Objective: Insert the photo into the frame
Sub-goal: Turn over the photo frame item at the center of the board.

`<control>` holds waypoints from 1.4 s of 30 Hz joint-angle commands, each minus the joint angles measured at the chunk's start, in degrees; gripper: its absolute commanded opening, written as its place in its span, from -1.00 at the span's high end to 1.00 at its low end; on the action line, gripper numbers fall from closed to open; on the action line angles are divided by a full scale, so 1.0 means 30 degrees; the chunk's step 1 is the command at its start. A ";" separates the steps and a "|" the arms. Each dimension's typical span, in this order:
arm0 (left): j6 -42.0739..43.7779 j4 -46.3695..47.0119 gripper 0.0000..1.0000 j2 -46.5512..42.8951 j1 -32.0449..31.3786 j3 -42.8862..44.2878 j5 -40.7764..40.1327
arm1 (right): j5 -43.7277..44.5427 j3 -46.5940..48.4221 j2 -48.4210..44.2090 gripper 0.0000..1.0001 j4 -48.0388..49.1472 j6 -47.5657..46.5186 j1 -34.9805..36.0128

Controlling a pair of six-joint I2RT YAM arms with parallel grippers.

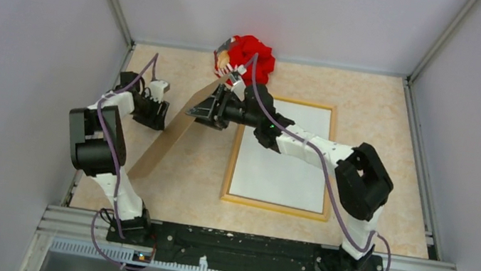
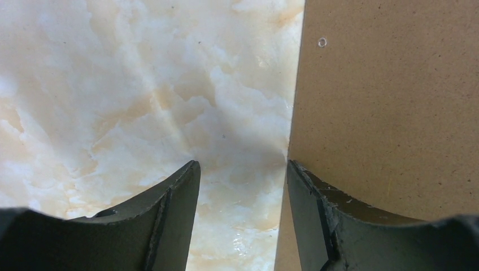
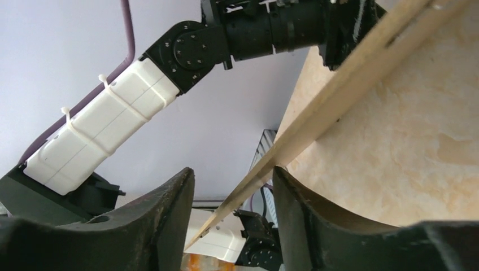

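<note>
The frame (image 1: 270, 205) lies wood side up on the table (image 1: 390, 172), right of centre, with a white sheet (image 1: 289, 175) filling its opening. The right claw (image 3: 233, 172), partly open, straddles the edge of a tilted brown board (image 1: 167, 146) without clamping it. The left claw (image 2: 240, 166) is open and empty, with one finger against the board.

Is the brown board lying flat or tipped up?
Tipped up. The brown board stands slanted on one edge; its raised edge runs between the fingers of the right gripper.
</note>
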 commanded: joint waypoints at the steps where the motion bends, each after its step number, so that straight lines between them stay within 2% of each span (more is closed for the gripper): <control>1: -0.0665 -0.2780 -0.30 0.0336 -0.0140 -0.0484 0.0746 | 0.0768 -0.0527 -0.1400 0.07 -0.1258 -0.0434 -0.0211; 5: -0.0548 -0.3168 -0.31 0.0035 -0.0124 -0.0223 0.0909 | 0.1043 -0.0739 -0.1175 0.53 -0.2668 -0.0454 -0.0329; 9: -0.0564 -0.4002 -0.33 -0.0394 -0.0147 0.0480 0.1558 | 0.1454 -0.0357 -0.1031 0.75 -0.4814 -0.0889 -0.0461; 12: -0.0521 -0.4580 -0.38 -0.0847 -0.0313 0.1073 0.1937 | 0.2148 0.0260 -0.1178 1.00 -0.6772 -0.1508 -0.0534; 17: 0.0033 -0.5140 -0.68 -0.2557 -0.0750 0.2293 0.3028 | 0.2492 0.0610 -0.2200 1.00 -0.7777 -0.1569 -0.1524; 22: 0.1225 -0.4995 -0.89 -0.5379 -0.2178 0.3149 0.4876 | 0.2977 0.1774 -0.3858 1.00 -0.9541 -0.2519 -0.3067; 31: 0.4573 -0.3800 -0.96 -0.9602 -0.5704 0.3426 0.5643 | 0.3506 0.4120 -0.5235 1.00 -1.2626 -0.2906 -0.5614; 37: 0.8884 -0.4369 -0.97 -1.3622 -0.6815 0.0758 0.5953 | 0.4266 0.4790 -0.5546 1.00 -1.2426 -0.1181 -0.6306; 42: 1.2929 -0.3111 -0.97 -1.8145 -0.7356 -0.2623 0.5778 | 0.4406 0.4610 -0.5949 1.00 -1.1423 0.0097 -0.6355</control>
